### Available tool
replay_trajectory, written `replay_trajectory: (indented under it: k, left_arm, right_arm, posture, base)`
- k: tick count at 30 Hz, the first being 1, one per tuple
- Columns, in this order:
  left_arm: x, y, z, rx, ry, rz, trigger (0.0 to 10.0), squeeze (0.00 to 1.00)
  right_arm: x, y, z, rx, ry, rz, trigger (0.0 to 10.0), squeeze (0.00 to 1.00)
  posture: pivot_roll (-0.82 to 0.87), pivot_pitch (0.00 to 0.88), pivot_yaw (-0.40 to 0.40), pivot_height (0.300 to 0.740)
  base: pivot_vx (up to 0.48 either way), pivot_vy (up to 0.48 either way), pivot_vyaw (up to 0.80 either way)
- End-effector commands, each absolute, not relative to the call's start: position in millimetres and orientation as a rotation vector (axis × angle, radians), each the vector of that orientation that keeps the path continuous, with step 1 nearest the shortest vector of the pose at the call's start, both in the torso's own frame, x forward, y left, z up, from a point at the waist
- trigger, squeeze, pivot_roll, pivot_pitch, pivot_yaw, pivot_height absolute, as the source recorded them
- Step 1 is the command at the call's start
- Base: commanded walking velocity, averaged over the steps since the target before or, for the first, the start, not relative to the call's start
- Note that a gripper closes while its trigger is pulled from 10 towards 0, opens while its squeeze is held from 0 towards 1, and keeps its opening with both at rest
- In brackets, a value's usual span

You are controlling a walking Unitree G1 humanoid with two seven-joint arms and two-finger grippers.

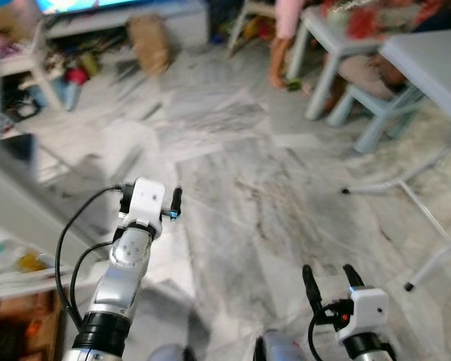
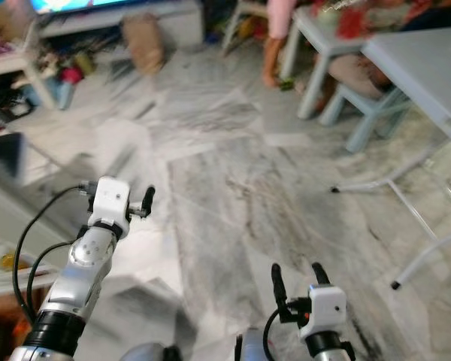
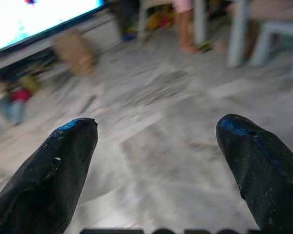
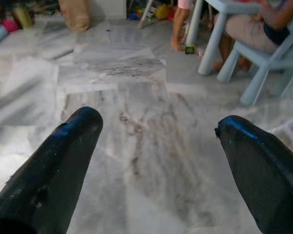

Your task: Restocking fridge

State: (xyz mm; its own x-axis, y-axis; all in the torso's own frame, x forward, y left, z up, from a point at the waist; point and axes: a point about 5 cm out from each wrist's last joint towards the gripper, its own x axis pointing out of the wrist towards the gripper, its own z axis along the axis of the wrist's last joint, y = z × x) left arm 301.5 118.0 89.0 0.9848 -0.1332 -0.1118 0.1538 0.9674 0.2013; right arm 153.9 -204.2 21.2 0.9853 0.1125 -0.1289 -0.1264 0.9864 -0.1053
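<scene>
Food for the fridge is nowhere close, so both the left pincer [image 1: 152, 204] and the right pincer [image 1: 328, 281] hang spread and empty over the marble floor [image 1: 240, 195], and how it handles cannot be told.

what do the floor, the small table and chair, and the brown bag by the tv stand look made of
Floor: polished stone, probably marble, going by the grey veining and slab joints. Small table and chair: likely moulded plastic, with a uniform pale blue-grey matte surface and thick rounded legs. Brown bag: seemingly kraft paper, tan and dull, though blurred.
</scene>
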Motion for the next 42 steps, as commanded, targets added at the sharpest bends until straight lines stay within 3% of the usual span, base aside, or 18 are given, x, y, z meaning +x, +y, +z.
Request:
replay_trajectory:
  k: [1,4,5,8,14,34,42]
  left_arm:
    - [298,146,81,0.247,0.142,-0.046,10.0,0.00]
    - [296,147,82,0.256,0.114,-0.034,10.0,0.00]
    - [294,146,82,0.262,0.104,-0.037,10.0,0.00]
    - [292,145,79,0.244,0.117,-0.020,10.0,0.00]
    - [287,143,75,0.224,0.140,-0.026,10.0,0.00]
    - [279,152,73,0.256,0.151,0.006,10.0,0.00]
    - [291,149,71,0.251,0.156,-0.033,10.0,0.00]
  right_arm:
    - [157,-185,24,-0.113,0.088,0.177,10.0,0.00]
    - [176,-175,25,-0.107,0.090,0.184,10.0,0.00]
    - [218,-163,36,-0.098,0.084,0.192,10.0,0.00]
    - [252,-150,57,-0.078,0.060,0.200,10.0,0.00]
    - [250,-145,67,-0.105,0.024,0.241,10.0,0.00]
    - [237,-144,73,-0.081,0.015,0.272,10.0,0.00]
    - [239,-145,73,-0.073,0.025,0.265,10.0,0.00]
  posture:
    - [0.02,0.108,0.045,0.740]
    - [0.02,0.108,0.046,0.740]
    - [0.02,0.107,0.046,0.740]
    - [0.02,0.106,0.046,0.740]
    - [0.03,0.100,0.042,0.740]
    - [0.02,0.097,0.047,0.740]
    - [0.02,0.099,0.035,0.740]
  base:
    - [0.000,0.480,0.76]
    - [0.000,0.160,0.76]
    - [0.000,0.000,0.76]
    - [0.000,0.000,0.76]
    - [0.000,0.000,0.27]
    - [0.000,0.480,0.78]
    - [0.000,0.098,0.00]
